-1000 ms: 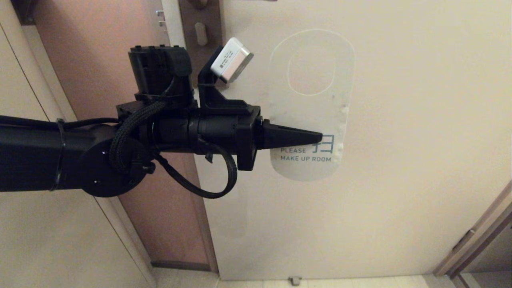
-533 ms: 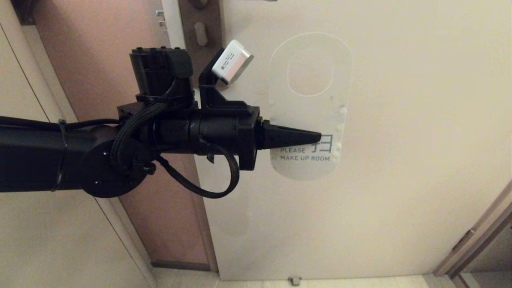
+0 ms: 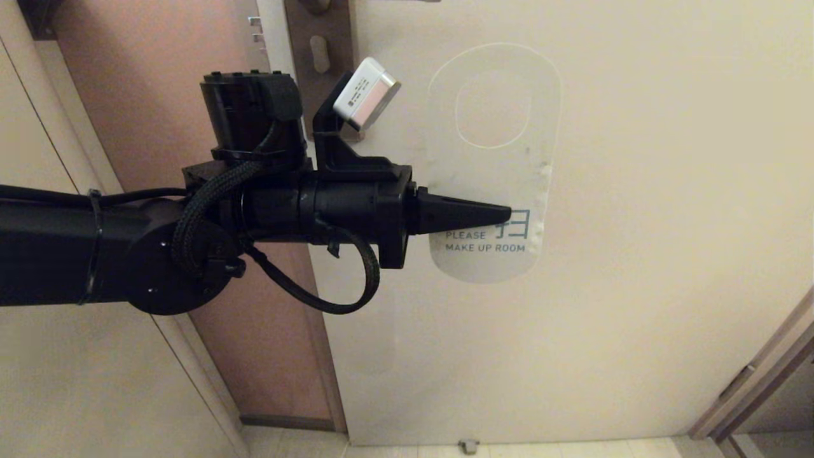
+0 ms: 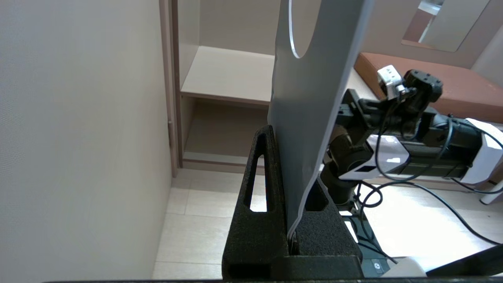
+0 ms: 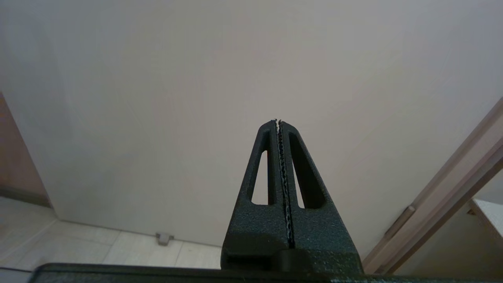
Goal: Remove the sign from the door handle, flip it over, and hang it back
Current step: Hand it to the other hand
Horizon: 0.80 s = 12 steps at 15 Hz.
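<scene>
My left gripper is shut on the sign, gripping its lower part from the left edge just above the words "PLEASE MAKE UP ROOM". The white face is toward the head camera and the oval hole is at the top. The sign hangs free in front of the door, below and right of the door handle's brown backplate; the lever itself is almost cut off at the top edge. In the left wrist view the sign stands edge-on between the left gripper's fingers. My right gripper is shut and empty, low, facing the door.
The cream door fills the right side, with silver latch bolts on its edge. A wooden door frame runs at the lower right. A small doorstop sits on the floor. The right arm shows beyond the sign.
The left gripper and the sign dipped a little, then rose slightly; the grip on the sign is unchanged. The right gripper shows only now.
</scene>
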Available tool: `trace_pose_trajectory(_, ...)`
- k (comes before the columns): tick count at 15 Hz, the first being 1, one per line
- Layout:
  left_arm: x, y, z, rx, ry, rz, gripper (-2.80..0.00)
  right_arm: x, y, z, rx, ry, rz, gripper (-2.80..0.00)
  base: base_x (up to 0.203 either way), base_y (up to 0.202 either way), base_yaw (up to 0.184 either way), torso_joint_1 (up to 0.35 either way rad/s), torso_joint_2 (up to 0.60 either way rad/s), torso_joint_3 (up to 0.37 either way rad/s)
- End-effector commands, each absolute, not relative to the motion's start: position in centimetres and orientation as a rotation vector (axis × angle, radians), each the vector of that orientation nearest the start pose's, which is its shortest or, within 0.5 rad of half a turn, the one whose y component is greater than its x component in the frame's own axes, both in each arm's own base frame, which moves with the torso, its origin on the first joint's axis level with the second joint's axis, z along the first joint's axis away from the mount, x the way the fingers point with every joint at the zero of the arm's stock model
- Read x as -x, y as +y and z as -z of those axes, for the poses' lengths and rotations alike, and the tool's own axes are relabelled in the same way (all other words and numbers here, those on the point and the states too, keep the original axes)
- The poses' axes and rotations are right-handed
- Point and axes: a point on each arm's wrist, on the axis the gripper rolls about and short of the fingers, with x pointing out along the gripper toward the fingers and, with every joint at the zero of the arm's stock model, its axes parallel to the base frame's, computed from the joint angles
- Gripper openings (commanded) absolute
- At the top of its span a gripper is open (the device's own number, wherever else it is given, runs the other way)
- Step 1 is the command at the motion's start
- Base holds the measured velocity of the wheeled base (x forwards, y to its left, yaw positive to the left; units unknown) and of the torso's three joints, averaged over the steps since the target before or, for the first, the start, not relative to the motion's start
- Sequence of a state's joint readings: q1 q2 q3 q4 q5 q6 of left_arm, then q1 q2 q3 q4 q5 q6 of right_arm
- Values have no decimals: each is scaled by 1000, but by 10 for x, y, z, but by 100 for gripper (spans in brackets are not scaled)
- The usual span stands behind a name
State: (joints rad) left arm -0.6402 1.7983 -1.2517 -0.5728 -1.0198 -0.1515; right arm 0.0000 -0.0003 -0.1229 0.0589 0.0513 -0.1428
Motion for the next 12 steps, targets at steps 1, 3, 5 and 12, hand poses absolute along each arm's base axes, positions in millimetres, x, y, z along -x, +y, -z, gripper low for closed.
trace_pose_trajectory(1, -268, -223, -268, 110, 97, 1664, -280, 37, 1, -111, 147, -82, -46, -280, 0, 0, 0, 0, 0, 0)
trace_pose_trajectory(3, -267, -223, -270, 109, 91, 1663, -280, 38, 1, -122, 147, -62, -48, -280, 0, 0, 0, 0, 0, 0)
trace_pose_trajectory(5, -267, -223, -271, 108, 87, 1664, -280, 31, 1, -138, 147, -23, -52, -280, 0, 0, 0, 0, 0, 0)
trace_pose_trajectory(12, -267, -222, -274, 108, 58, 1667, -280, -1, 2, -191, 147, 77, -132, -280, 0, 0, 0, 0, 0, 0)
